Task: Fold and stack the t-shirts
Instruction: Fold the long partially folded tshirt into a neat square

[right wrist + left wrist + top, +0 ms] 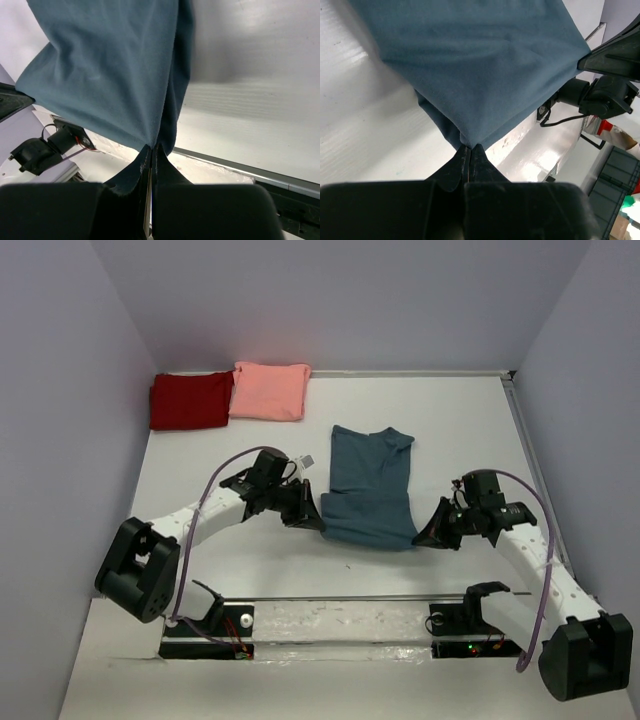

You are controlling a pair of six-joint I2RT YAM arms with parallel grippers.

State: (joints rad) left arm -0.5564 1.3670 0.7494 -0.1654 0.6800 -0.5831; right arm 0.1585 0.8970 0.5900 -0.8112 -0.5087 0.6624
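From above, the large dark teal-blue cotton t-shirt [370, 490] lies in the middle of the white table [250, 570], its near corners held by the left gripper [318, 523] and right gripper [422, 537]. In the left wrist view, the jaws are clenched on a thin corner that could slip out under tension. The right wrist view shows an equally shallow pinch, and uneven pulling would skew the fold.

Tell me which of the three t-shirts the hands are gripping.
The teal-blue t-shirt mid-table: left hand and right hand each pinch a near corner. The dark red t-shirt and salmon-pink t-shirt lie folded far left.
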